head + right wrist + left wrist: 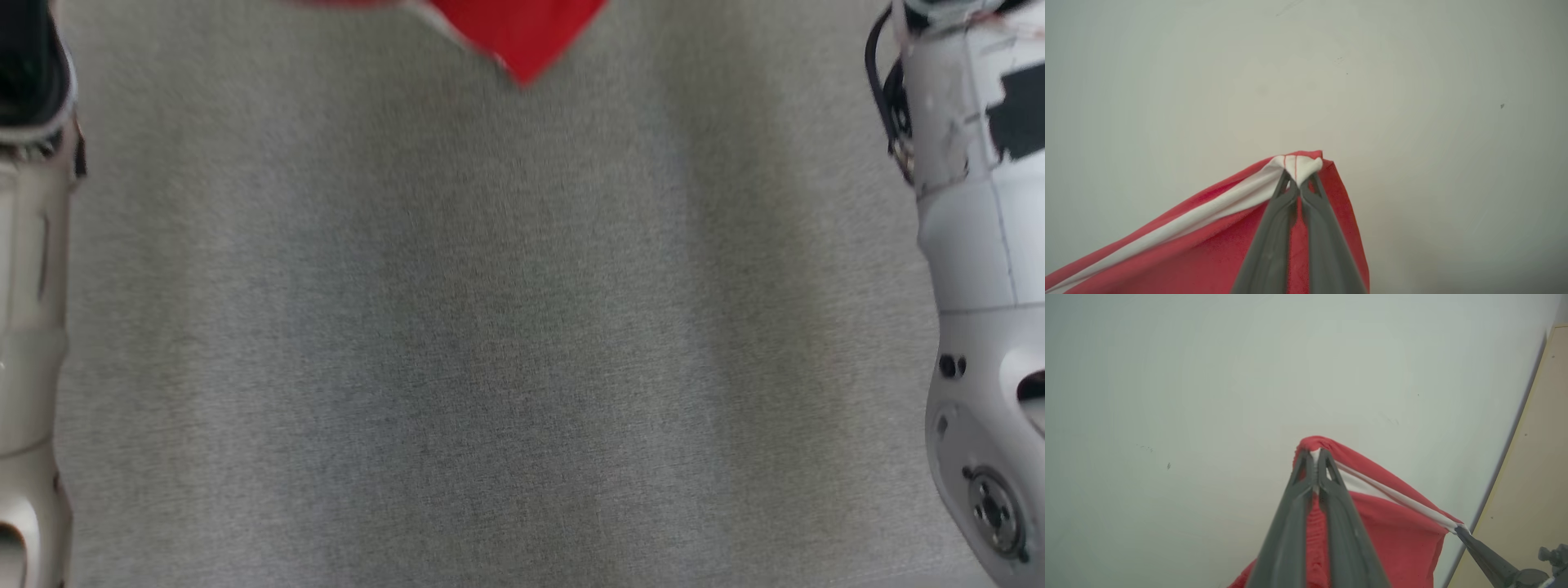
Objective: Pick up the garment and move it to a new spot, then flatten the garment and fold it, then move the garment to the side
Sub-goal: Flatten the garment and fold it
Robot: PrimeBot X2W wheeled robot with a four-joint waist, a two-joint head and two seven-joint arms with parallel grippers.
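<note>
The grey table (pixel 457 343) lies wide below me; the red garment (pixel 522 33) hangs lifted over its far part, one pointed corner down. Its white band (pixel 1396 494) is stretched straight between my two grippers; my left gripper (pixel 1314 457) is closed tight on one end, my right gripper (pixel 1298 179) closed tight on the other. To carry it well, I think, both arms should travel together at the same height, so the band does not slip; then lower slowly, the hanging corner first.

The head view's top edge cuts off the blurred garment (pixel 522 33); its sides cut the left forearm (pixel 28 327) and right forearm (pixel 980 269).
</note>
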